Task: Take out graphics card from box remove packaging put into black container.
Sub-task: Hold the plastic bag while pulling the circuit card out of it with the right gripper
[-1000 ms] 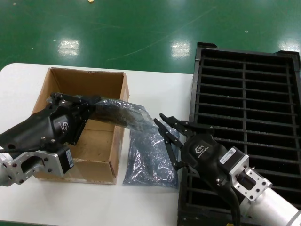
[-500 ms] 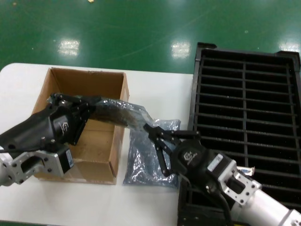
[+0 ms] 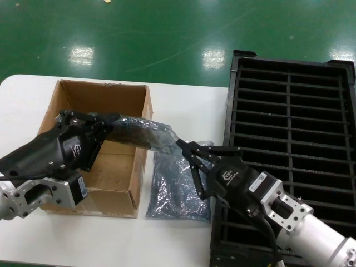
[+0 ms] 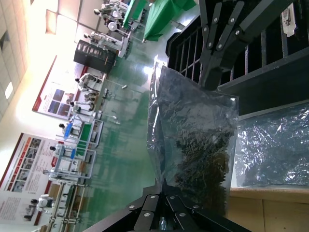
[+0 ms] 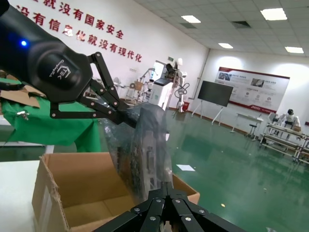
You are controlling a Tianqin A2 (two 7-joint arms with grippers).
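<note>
Both grippers now pinch the bag (image 3: 147, 135): left gripper (image 3: 105, 123) above the box (image 3: 119, 194), right gripper (image 3: 185, 149) newly closed on its far end. It hangs in the air between them.

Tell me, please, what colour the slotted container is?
Black; the black container shows best in the head view.

box (image 3: 94, 167) left on table (image 3: 183, 105), black container (image 3: 289, 144) right, empty bag (image 3: 175, 189) between them
</note>
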